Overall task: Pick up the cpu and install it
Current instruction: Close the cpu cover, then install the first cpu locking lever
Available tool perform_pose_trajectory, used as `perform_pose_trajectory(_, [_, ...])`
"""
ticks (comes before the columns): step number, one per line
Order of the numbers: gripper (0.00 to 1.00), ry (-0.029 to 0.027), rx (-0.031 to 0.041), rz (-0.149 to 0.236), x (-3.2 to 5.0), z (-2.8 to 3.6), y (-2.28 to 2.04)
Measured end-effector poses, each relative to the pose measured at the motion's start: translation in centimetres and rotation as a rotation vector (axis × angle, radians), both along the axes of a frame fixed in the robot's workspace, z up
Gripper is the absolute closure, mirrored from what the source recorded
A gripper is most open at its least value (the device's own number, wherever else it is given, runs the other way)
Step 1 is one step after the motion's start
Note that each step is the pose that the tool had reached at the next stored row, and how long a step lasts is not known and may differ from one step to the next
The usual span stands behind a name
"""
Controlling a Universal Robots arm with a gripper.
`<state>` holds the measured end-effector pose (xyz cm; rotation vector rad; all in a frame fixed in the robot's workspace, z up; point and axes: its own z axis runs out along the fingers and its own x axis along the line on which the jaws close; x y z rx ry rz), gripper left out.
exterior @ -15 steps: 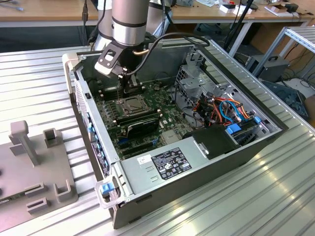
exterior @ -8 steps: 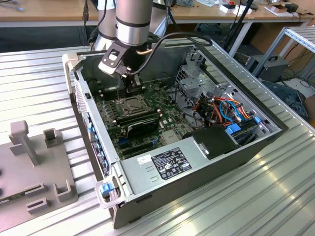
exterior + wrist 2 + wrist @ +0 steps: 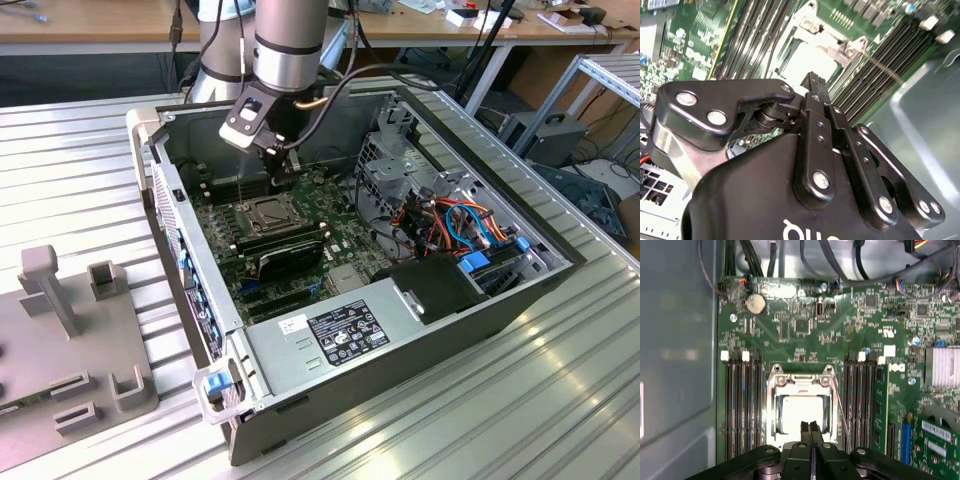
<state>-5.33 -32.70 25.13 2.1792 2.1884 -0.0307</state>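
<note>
One cpu [image 3: 794,410], a small flat square with pale silver-grey top, lies in the one socket [image 3: 773,402] of the motherboard [image 3: 805,325]; the hand [image 3: 810,424] hangs just over it, fingers closed together, holding nothing

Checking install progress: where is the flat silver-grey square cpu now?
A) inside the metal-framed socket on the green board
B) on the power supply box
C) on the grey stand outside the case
A: in the first wrist view the cpu lies inside the metal-framed socket, the shut tool close above it.
</note>
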Motion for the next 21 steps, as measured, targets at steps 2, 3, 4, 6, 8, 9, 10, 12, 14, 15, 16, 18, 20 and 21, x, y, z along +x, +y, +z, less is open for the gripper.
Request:
perform_pose_trajectory(2, [0.89, 0.0001, 0.0000, 0.000, 0.13, 0.00, -0.01])
perform_pose_trajectory(3, [0.89, 0.0000, 0.0001, 0.000, 0.13, 0.00, 0.00])
perform_pose_trajectory(4, [0.89, 0.0000, 0.0001, 0.000, 0.14, 0.00, 0.00])
perform_pose_trajectory(6, [0.89, 0.0000, 0.0001, 0.000, 0.17, 0.00, 0.00])
perform_pose_trajectory(8, [0.89, 0.0000, 0.0001, 0.000, 0.17, 0.00, 0.00])
perform_pose_trajectory(9, [0.89, 0.0000, 0.0001, 0.000, 0.17, 0.00, 0.00])
perform_pose_trajectory(10, [0.89, 0.0000, 0.0001, 0.000, 0.18, 0.00, 0.00])
perform_pose_trajectory(12, [0.89, 0.0000, 0.0001, 0.000, 0.18, 0.00, 0.00])
perform_pose_trajectory(14, [0.89, 0.0001, 0.0001, 0.000, 0.18, 0.00, 0.00])
perform_pose_trajectory(15, [0.89, 0.0000, 0.0001, 0.000, 0.15, 0.00, 0.00])
perform_pose_trajectory(16, [0.89, 0.0001, 0.0002, 0.000, 0.11, -0.01, 0.01])
perform_pose_trajectory(18, [0.89, 0.0000, 0.0002, 0.000, -0.14, -0.01, 0.00])
perform_pose_trajectory(20, [0.89, 0.0000, 0.0001, 0.000, -0.42, 0.00, 0.00])
perform_pose_trajectory(21, [0.89, 0.0000, 0.0001, 0.000, -0.65, 0.00, 0.00])
